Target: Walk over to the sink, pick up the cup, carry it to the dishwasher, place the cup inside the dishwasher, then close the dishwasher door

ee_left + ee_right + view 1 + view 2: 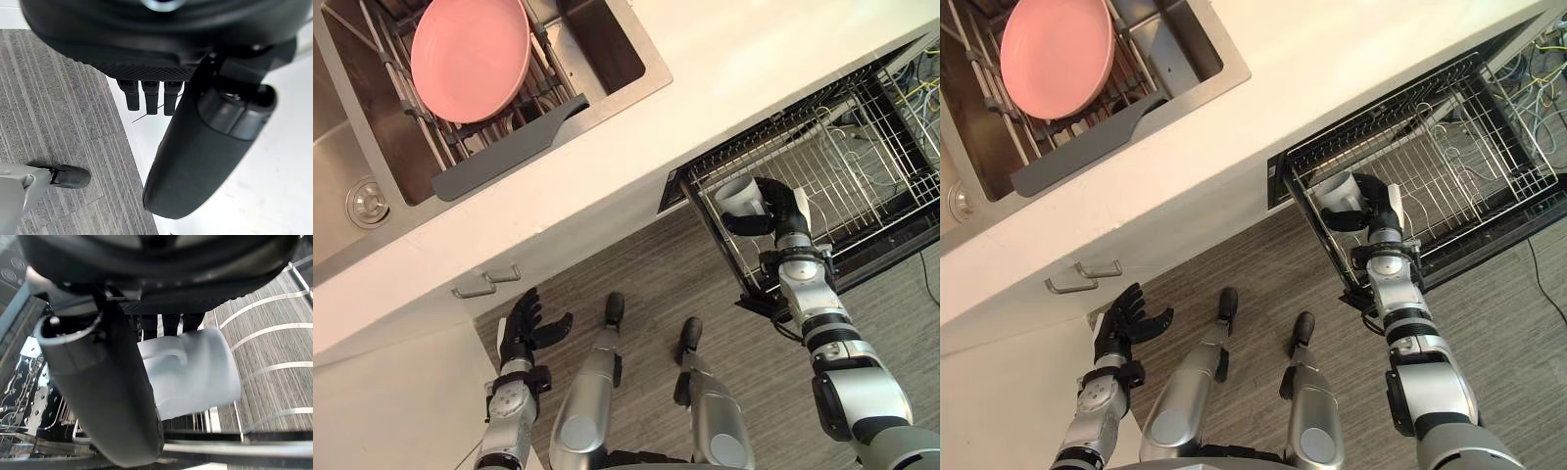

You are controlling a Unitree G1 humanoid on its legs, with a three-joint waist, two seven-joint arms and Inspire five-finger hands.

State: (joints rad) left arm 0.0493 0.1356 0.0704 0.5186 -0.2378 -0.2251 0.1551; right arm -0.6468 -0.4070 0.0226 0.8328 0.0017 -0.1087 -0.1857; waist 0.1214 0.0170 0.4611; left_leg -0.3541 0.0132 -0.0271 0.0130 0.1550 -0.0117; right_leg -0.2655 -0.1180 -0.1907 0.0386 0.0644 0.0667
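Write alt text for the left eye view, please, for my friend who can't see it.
The robot's right hand holds a pale grey cup at the corner of a pulled-out wire dishwasher rack. Its left hand is open beside a white cabinet, and a round pink plate stands in the steel sink.

A white counter (734, 78) holds a steel sink (337, 147). Inside the sink sits a wire drainer (509, 152) carrying a pink plate (470, 54). Right of the sink, a dishwasher rack (871, 166) juts from under the counter over grey floor (636, 264).
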